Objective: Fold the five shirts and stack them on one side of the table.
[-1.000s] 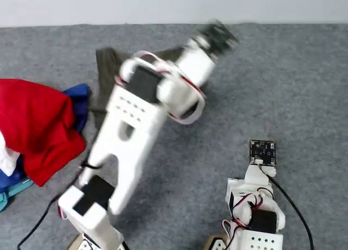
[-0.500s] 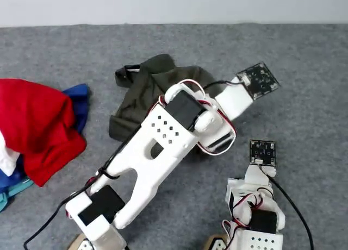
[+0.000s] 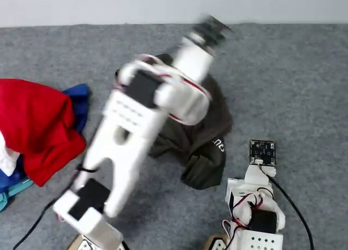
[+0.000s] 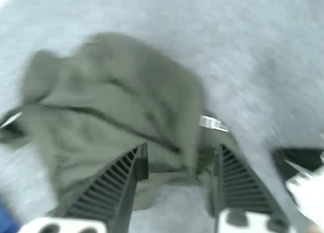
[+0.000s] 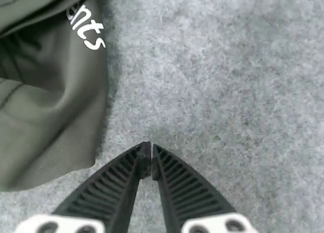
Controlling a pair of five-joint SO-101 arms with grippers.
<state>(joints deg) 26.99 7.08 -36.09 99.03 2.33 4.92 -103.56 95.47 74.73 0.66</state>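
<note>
A dark olive shirt (image 3: 204, 147) lies crumpled in the middle of the grey table, its near edge beside the right arm (image 3: 255, 206). My left arm (image 3: 147, 108) stretches over it toward the table's far edge. My left gripper (image 4: 177, 167) is open above the olive shirt (image 4: 111, 106), with nothing between its fingers. My right gripper (image 5: 152, 153) is shut and empty, low over bare carpet just beside the olive shirt's hem (image 5: 45, 106). A heap with a red shirt (image 3: 38, 125) on top sits at the left edge.
Under the red shirt lie a blue shirt (image 3: 79, 95), a white piece (image 3: 6, 158) and a teal edge (image 3: 8, 194). The grey carpeted table (image 3: 293, 87) is bare on its right side. A black cable (image 3: 32, 225) runs by the left arm's base.
The left arm swung right, then back toward the far edge. The olive shirt shifted from the far middle toward the near right and now reaches the right arm. The right arm stayed still.
</note>
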